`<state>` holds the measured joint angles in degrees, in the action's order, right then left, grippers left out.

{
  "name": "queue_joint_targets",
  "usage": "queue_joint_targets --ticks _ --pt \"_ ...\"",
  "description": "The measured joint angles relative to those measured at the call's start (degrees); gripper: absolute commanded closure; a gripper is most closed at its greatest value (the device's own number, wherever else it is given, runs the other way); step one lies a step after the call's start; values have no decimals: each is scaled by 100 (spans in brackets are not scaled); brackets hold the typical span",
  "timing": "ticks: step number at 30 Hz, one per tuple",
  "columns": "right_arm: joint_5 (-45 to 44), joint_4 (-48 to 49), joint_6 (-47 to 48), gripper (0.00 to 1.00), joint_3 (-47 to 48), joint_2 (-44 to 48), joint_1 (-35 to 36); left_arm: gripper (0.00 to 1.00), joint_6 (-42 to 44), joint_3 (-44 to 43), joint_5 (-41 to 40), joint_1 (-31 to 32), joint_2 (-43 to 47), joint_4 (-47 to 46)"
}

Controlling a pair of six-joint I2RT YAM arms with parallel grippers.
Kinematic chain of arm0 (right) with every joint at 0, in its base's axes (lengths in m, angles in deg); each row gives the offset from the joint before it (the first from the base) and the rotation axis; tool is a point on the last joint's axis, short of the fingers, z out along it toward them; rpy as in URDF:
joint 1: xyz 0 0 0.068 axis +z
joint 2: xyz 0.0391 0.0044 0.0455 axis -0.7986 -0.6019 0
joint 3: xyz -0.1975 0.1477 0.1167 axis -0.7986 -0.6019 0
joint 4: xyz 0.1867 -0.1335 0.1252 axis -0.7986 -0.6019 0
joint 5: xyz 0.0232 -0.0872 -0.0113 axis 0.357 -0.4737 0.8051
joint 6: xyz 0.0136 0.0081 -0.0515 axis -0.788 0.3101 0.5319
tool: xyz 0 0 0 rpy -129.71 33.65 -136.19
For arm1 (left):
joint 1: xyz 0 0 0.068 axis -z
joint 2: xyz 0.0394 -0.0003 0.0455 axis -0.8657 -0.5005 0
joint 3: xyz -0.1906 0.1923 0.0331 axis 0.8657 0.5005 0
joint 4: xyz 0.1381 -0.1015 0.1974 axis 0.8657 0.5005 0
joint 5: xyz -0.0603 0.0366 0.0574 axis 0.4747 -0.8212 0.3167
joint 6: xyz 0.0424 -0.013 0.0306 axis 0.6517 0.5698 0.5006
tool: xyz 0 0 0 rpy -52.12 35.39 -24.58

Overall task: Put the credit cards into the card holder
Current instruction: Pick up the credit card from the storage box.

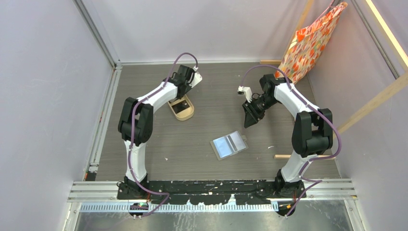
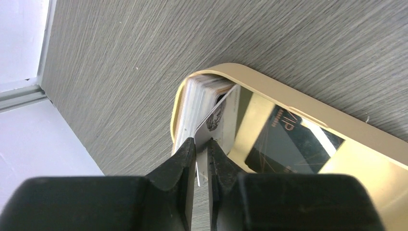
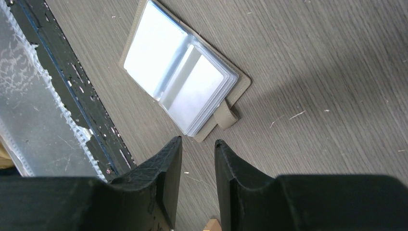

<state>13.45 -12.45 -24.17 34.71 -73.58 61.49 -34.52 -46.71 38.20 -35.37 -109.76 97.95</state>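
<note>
One card in hand: your left gripper (image 2: 202,149) has its jaws pinched on a pale card (image 2: 219,120) from the credit cards (image 2: 192,106) stacked on edge in the tan tray (image 2: 298,103). A black card (image 2: 288,144) lies flat beside them. Next: lift straight out and carry it right to the open card holder (image 1: 229,145) mid-table. Right gripper (image 3: 198,149) hovers near it, jaws apart, empty.

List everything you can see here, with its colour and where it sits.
card holder: one, grey-brown, clear sleeves, lying open mid-table.
tray: one, tan oval, left of centre.
card stack: one, mostly pale, on edge at the tray's end.
pale card: one, greyish, tilted out of the stack.
black card: one, flat in the tray.
bag: one, orange-patterned, hanging far right.
wooden strips: several, pale, right side.
table: one, grey wood-grain.
left pincer: one, black, closed on the pale card.
right pincer: one, black, open, empty, near the card holder.
</note>
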Motion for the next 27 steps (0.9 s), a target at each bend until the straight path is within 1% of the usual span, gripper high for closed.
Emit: queue_joint_targets --ticks 3,13,16,23,27 --pt "0 -2 0 64 0 0 0 94 -11 0 15 9 2 0" --pt "2 -17 2 64 0 0 0 97 -13 0 105 4 68 72" --pt "2 -20 13 64 0 0 0 99 -15 0 122 4 96 85" --pt "4 -35 26 64 0 2 0 100 -44 0 299 4 153 225" --pt "17 -50 39 64 0 0 0 100 -144 0 358 4 348 330"
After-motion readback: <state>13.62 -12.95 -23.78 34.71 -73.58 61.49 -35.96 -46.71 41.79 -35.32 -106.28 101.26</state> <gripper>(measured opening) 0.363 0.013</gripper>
